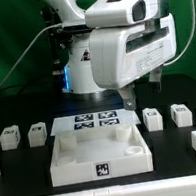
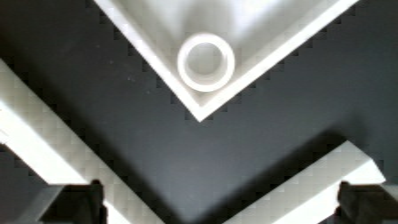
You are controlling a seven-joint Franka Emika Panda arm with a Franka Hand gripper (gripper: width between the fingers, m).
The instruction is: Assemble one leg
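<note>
claw (image 2: 214, 206) released, empty, hovering over the panel (image 1: 70, 162) by its corner hole (image 2: 206, 60). No leg grabbed yet. Next: shift to nearest leg (image 1: 154, 118) on desk (image 1: 28, 187), descend, clench.

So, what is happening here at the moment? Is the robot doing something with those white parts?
The arm is not holding anything. Its gripper hangs open above the table, close to a corner of the white panel; the wrist view shows that corner and its round hole. No leg is picked up yet: two legs stand at the exterior view's left of the panel and two at its right. The marker board lies behind the panel.
</note>
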